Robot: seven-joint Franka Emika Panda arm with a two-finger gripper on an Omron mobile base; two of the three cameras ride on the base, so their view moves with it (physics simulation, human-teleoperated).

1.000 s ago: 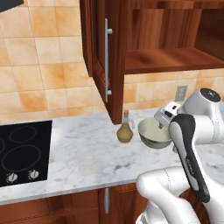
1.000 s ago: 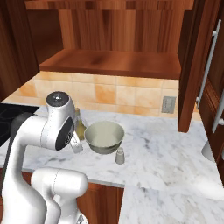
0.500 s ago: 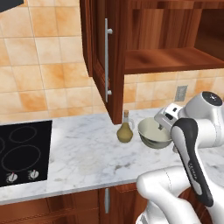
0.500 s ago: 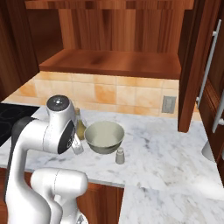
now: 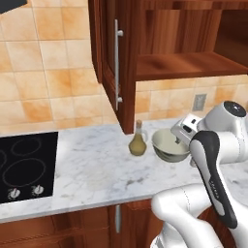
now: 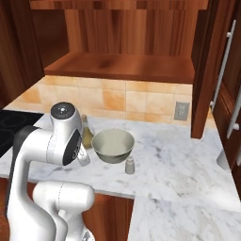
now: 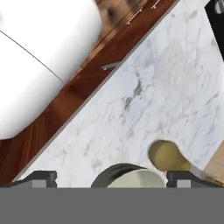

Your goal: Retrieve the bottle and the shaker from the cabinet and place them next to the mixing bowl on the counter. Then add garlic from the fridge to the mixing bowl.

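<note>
We see the counter (image 5: 92,169) running pale and veined under the open cabinet (image 5: 189,65), whose door (image 5: 114,63) stands swung out with its long silver handle (image 5: 117,65) facing us. In the left base view the bottle (image 5: 137,142) stands upright on the marble just at 9 o'clock of the bowl (image 5: 167,147), near it but apart. The black cooktop (image 5: 24,167) lies well off at 9 o'clock of the bottle.

From the right base view we find the shaker (image 6: 129,165) standing upright on the counter at about 5 o'clock of the bowl (image 6: 113,145), just beside its outer wall (whether it touches we cannot tell). The bottle (image 6: 87,134) shows at 9 o'clock of the bowl there, partly behind the arm's big white joint. The cabinet shelf (image 6: 122,66) above is bare wood, and an outlet (image 6: 179,111) sits on the tiled wall at 2 o'clock of the bowl.

In the hand view we look down on the marble: the bowl's rim (image 7: 131,175) shows at 6 o'clock and the bottle's olive body (image 7: 165,156) at about 4 o'clock. The gripper (image 7: 111,178) has its fingers (image 7: 41,178) spread wide at the bottom corners, released and grasping nothing, with the bowl's rim between them. The counter edge and brown cupboard fronts (image 7: 83,74) run diagonally toward 1 o'clock.
</note>
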